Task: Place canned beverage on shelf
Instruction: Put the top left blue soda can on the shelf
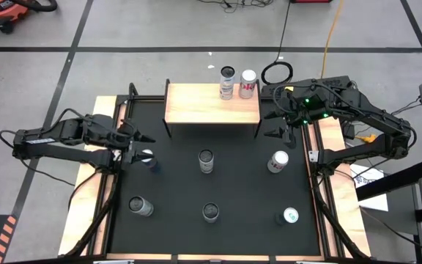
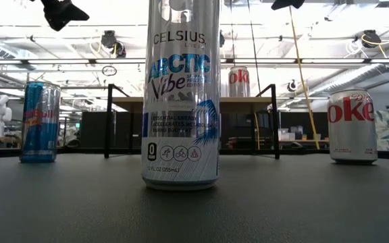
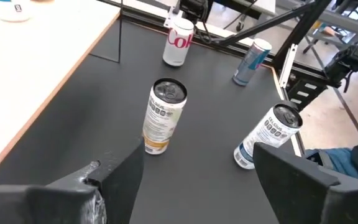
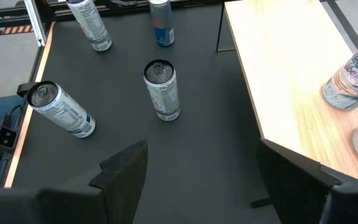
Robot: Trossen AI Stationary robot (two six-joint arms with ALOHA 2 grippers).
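**Two cans on shelf, both grippers empty**

High view: the shelf (image 1: pixel 196 104) sits at upper centre of the frame, at the far edge of the black mat (image 1: pixel 174 187). Two cans stand upright on its right end: a Celsius can (image 1: pixel 227 83) and, just beside it to the right, a Diet Coke can (image 1: pixel 248 84).

Left gripper (image 1: pixel 142 146) is at the left edge of the mat, mid-frame, fingers spread wide, holding nothing. A blue can (image 1: pixel 149 159) stands just beside it, lower right of the fingertips; the gripper is not touching it.

Right gripper (image 1: pixel 275 114) hovers off the shelf's right end, jaws wide, empty.

Five more cans stand on the mat: centre (image 1: pixel 206 161), right of centre (image 1: pixel 278 162), lower left (image 1: pixel 140 207), lower centre (image 1: pixel 210 213), lower right (image 1: pixel 289 216).
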